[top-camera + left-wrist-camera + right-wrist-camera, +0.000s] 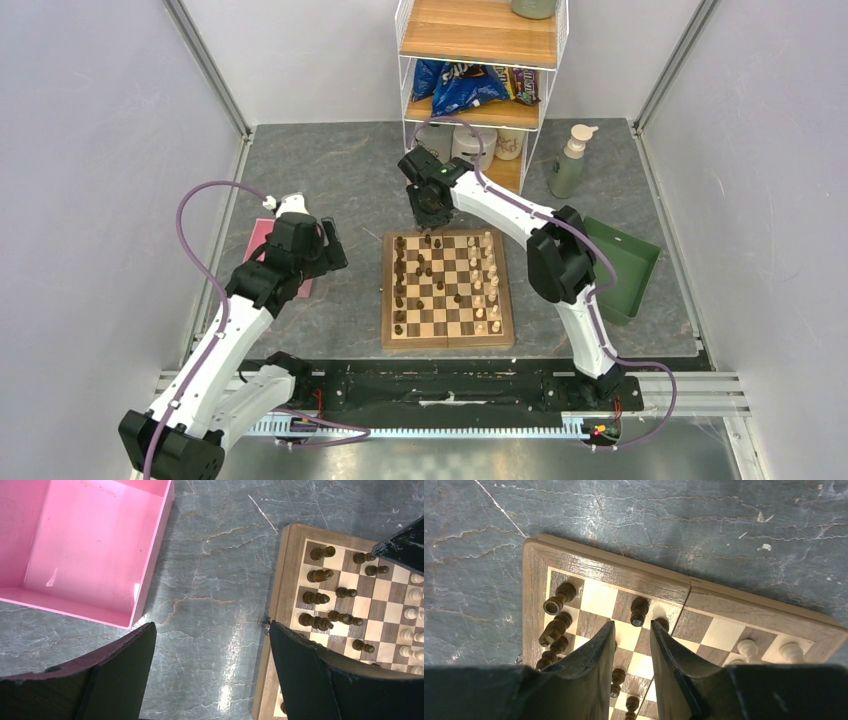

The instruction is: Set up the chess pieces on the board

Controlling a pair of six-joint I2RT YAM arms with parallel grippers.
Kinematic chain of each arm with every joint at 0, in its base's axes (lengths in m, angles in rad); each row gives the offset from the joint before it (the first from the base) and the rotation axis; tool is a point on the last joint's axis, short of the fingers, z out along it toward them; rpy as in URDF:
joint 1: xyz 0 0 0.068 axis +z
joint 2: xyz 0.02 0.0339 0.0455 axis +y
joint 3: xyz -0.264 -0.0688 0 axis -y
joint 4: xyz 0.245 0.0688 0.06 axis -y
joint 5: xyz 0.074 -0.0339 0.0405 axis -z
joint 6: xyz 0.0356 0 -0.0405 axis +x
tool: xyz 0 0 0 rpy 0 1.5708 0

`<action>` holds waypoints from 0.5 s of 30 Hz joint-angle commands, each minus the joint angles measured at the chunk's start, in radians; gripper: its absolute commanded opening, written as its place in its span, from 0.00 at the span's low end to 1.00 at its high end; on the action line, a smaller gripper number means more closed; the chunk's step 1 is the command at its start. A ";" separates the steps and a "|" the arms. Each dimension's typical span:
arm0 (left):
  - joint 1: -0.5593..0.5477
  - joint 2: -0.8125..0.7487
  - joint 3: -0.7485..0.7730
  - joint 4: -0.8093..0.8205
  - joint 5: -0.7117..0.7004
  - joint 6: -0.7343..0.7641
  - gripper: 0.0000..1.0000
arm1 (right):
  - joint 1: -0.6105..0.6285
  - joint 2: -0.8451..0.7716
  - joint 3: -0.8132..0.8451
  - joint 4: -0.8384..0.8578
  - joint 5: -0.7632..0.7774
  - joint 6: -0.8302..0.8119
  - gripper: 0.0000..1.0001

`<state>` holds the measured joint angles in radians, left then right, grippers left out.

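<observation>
The chess pieces [400,300] are small turned wood: light, rigid, smooth and narrow at the base. I judge they will tip at a nudge and are best pinched at the waist, just under the head, with the fingers coming straight down. They stand on the board [447,340] in the middle of the top view, the dark ones in its left columns and the cream pieces [488,290] in its right ones. The right gripper [632,625] hovers over the board's far edge, its jaws a narrow gap apart with bare squares and dark pieces showing between them. A dark piece [639,611] stands just beyond the tips. A second, half hidden by the finger on the right of that frame, may be touching the finger; the slanted view does not settle it. More dark pieces crowd the lower left of that view, leaving little room beside the fingers. The left gripper [211,630] hangs wide open and empty above the grey table [215,570], between the pink tray [90,545] at upper left and the board's edge. A green tray [630,265], a pump bottle [570,160] and a wire shelf [480,60] sit off the board, clear of the work.
</observation>
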<state>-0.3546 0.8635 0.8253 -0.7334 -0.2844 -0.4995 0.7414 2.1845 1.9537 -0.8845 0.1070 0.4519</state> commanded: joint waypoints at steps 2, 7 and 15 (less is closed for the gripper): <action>0.015 0.000 0.012 -0.007 -0.037 0.033 0.90 | 0.018 0.036 0.082 -0.042 0.006 -0.012 0.39; 0.036 0.013 0.015 -0.005 -0.018 0.032 0.90 | 0.023 0.060 0.103 -0.064 0.012 -0.010 0.37; 0.049 0.020 0.013 -0.003 -0.002 0.032 0.90 | 0.027 0.068 0.100 -0.078 0.055 -0.009 0.36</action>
<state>-0.3134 0.8833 0.8253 -0.7387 -0.2871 -0.4992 0.7631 2.2425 2.0186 -0.9451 0.1246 0.4515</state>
